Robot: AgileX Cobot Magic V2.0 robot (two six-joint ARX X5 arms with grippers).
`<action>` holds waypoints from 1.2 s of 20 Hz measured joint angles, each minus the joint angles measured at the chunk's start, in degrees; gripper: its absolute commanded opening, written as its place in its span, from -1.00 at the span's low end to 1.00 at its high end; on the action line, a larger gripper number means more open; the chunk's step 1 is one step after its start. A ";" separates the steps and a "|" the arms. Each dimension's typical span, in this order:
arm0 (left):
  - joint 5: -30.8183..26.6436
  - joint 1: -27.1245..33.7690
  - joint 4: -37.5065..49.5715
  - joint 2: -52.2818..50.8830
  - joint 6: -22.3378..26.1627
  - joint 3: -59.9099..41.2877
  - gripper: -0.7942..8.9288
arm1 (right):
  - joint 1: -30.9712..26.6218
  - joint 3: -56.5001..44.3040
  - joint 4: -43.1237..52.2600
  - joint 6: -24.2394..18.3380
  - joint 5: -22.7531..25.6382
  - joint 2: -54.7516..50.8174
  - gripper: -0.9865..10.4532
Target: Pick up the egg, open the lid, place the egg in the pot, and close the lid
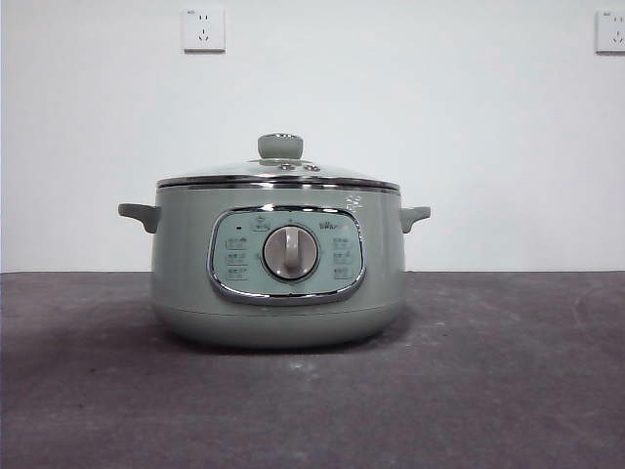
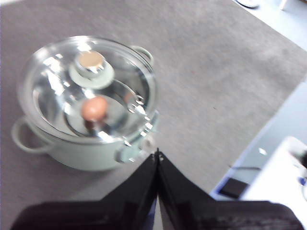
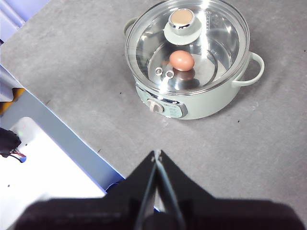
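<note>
Left pincer point(image 2: 157, 154): jaws pressed together, holding nothing, still moving, high and well apart from the pot point(image 2: 86, 143). From its wrist view the lid point(image 2: 62, 91) sits seated on the pot and the egg point(image 2: 94, 108) shows through the glass, resting on the inner floor.

Pot stands mid-bench point(image 1: 508, 391), dial facing the front camera. Side handles at 9 and 3 o'clock of the body in the front view, knob at 12 o'clock on the lid. Neither arm shows in the front view.

Right pincer point(image 3: 157, 154): jaws also pressed together and empty, high up and well apart from the pot.

Judgement: egg in, lid on, so the task looks done or nearly so.

Handling notes, if anything needs redoing:
- Egg: light, smooth, rounded, brittle shell. Likely slips out of hard jaws. Grip across the short axis at the widest belt with low force, and set it down rather than drop it onto the metal floor.
- Lid: glass with chrome rim, stiff, moderately heavy, breakable. The rim is slick and too wide for the jaws. The knob is the only sensible hold; pinch it under its flared top and lift straight up to avoid scraping the rim.
- Pot: heavy and stable, should not shift during a lid lift.
</note>
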 measured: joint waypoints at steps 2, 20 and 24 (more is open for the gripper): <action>-1.81 2.82 6.73 -1.86 2.82 -0.57 -0.84 | 0.00 0.00 0.00 0.00 0.00 0.00 -0.83; -4.35 29.09 56.08 -46.47 7.21 -69.40 -0.84 | 0.00 0.00 0.00 0.00 0.00 0.00 -0.83; -5.16 29.09 56.08 -51.06 7.21 -75.34 -0.84 | 0.00 0.00 0.00 0.00 0.00 0.00 -0.83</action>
